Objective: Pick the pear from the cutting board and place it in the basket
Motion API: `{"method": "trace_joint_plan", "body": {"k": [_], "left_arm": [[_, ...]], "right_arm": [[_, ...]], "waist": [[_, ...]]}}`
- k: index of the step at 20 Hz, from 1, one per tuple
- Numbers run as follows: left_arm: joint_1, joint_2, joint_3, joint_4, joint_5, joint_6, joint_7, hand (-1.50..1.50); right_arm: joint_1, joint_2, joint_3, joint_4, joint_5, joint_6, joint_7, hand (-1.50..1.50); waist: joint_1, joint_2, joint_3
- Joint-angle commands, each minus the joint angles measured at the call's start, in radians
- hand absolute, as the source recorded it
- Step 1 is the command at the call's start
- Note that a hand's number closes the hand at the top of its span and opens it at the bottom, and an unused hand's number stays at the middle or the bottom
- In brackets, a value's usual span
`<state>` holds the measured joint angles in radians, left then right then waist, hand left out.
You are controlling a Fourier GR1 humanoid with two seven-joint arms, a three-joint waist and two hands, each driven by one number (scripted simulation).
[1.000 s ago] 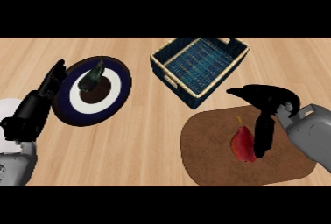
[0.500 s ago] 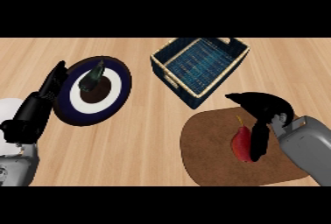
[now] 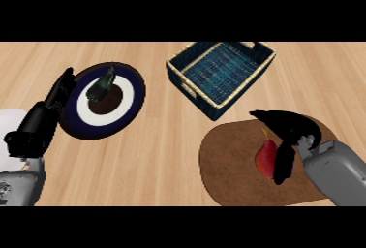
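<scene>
A red pear (image 3: 266, 156) lies on the round brown cutting board (image 3: 229, 169) at the lower right. My right hand (image 3: 292, 131) is over the board, its fingers reaching down along the pear's right side and its thumb stretched out past the stem; the fingers are not closed around the fruit. The dark blue woven basket (image 3: 187, 72) stands behind the board at the top centre, with nothing in it. My left hand (image 3: 44, 118) rests open at the left edge, fingers straight, beside the plate.
A dark blue and white plate (image 3: 121, 104) at the left carries a dark green vegetable (image 3: 100, 88). Bare wooden counter lies between the plate, the basket and the board.
My right hand has come down and back towards the pear, its fingers now lying along the fruit's right side. The pear, basket and left hand have not moved.
</scene>
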<state>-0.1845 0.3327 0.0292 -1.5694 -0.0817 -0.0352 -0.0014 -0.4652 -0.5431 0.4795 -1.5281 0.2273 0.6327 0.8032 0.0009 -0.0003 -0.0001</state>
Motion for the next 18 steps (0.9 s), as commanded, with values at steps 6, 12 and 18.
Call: {"method": "trace_joint_plan", "body": {"k": [6,12,18], "left_arm": [[-0.020,-0.014,0.041,0.016,-0.023,-0.035,-0.001,0.00],[0.057,-0.012,0.073,-0.042,0.003,-0.095,-0.010,0.00],[0.048,-0.010,0.096,-0.063,0.009,-0.113,0.013,0.00]], "right_arm": [[0.079,0.105,-0.033,0.026,0.158,0.039,0.001,-1.50],[0.099,0.102,-0.104,0.050,0.223,0.090,-0.089,-1.50],[0.121,0.172,-0.156,0.112,0.253,0.057,-0.125,1.50]], "waist": [[0.001,0.000,0.000],[0.003,0.000,0.000],[0.008,0.000,0.000]]}}
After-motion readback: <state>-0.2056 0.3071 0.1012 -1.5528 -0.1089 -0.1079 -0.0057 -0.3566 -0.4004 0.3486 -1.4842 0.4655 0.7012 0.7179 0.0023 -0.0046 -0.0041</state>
